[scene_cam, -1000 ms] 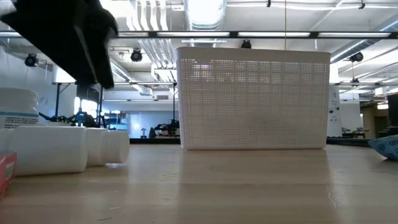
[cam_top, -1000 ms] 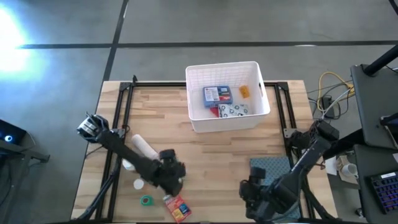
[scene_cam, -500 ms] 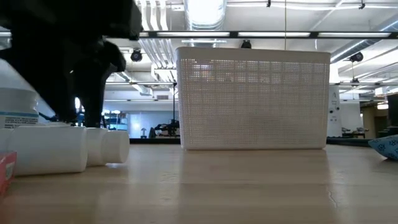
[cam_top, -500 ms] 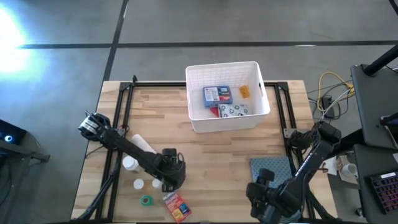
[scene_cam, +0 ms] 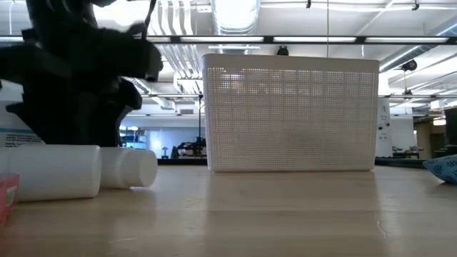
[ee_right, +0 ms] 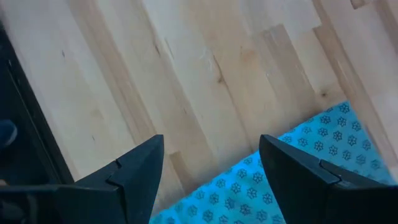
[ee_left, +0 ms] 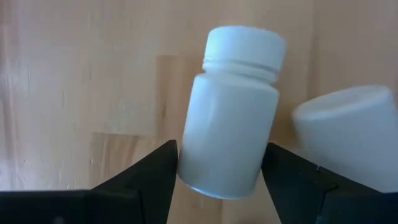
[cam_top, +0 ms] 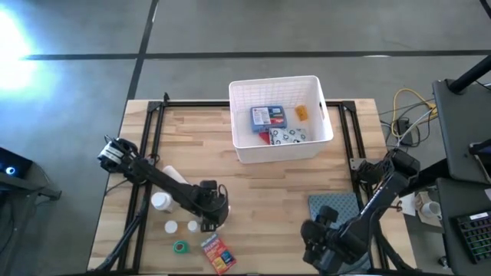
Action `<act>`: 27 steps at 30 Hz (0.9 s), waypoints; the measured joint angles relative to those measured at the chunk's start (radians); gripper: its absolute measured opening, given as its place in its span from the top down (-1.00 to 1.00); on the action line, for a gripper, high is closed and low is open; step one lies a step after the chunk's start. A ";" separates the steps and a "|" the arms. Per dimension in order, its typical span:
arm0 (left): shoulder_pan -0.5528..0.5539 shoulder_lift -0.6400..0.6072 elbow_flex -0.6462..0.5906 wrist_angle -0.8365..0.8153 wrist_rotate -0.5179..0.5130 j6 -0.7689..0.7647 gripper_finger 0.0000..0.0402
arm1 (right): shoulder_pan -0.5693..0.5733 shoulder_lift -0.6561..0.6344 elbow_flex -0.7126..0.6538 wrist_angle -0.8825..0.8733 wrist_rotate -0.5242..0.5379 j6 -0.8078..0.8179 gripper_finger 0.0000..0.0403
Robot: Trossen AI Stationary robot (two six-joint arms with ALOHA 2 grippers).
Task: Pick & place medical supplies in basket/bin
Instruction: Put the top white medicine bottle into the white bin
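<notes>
Holding boxes, basket [cam_top: 244, 147]; left gripper [ee_left: 219, 163] jaws pinch pill bottle [ee_left: 231, 112]; right gripper [ee_right: 208, 168] spread.

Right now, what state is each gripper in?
Left gripper: closed on a white pill bottle, fingers against both its sides.
Right gripper: open, holding nothing, above the bare table and blue mat.
</notes>
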 joint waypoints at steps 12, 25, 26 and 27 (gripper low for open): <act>0.014 0.000 -0.040 0.066 -0.002 0.092 0.02 | -0.048 -0.001 0.001 0.004 0.027 0.186 -0.26; 0.056 -0.003 -0.069 0.133 -0.023 0.131 0.14 | -0.063 -0.002 0.002 0.035 0.058 0.383 -0.26; 0.062 -0.004 -0.071 0.131 -0.023 0.131 0.15 | -0.063 -0.004 0.002 0.044 0.071 0.404 -0.26; 0.067 -0.006 -0.071 0.131 -0.023 0.131 0.15 | -0.063 -0.006 0.002 0.047 0.087 0.422 -0.26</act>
